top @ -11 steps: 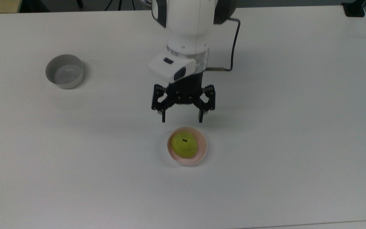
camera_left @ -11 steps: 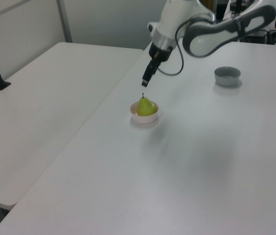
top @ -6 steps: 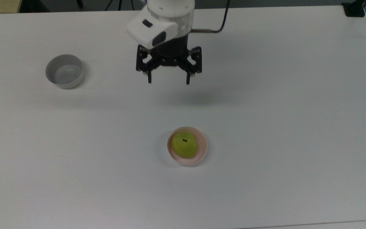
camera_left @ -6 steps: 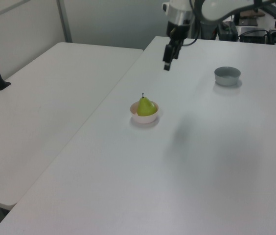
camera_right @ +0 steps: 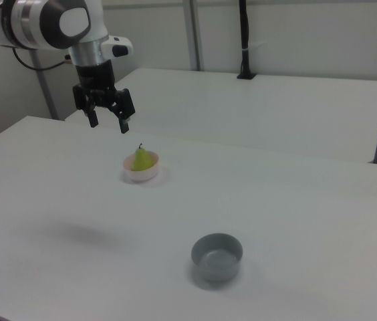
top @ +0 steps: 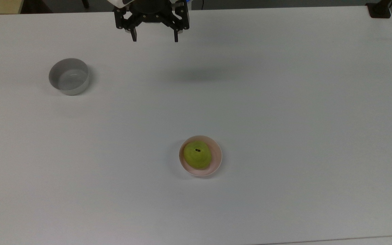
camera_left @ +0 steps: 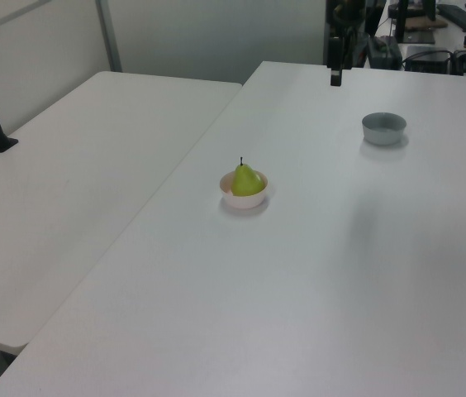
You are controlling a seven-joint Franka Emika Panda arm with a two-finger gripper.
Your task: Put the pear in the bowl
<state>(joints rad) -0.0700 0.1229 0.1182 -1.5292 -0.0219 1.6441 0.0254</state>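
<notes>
Pear (top: 197,155) upright in pink bowl (top: 217,160), at 6 o'clock from gripper (top: 154,36), well apart; gripper released, empty.

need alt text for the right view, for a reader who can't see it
A yellow-green pear sits upright in a small pink bowl on a white table. The robot arm's black tool hangs open and empty above the table, up and to the right view's left of the bowl. A grey bowl stands nearer the camera.
</notes>
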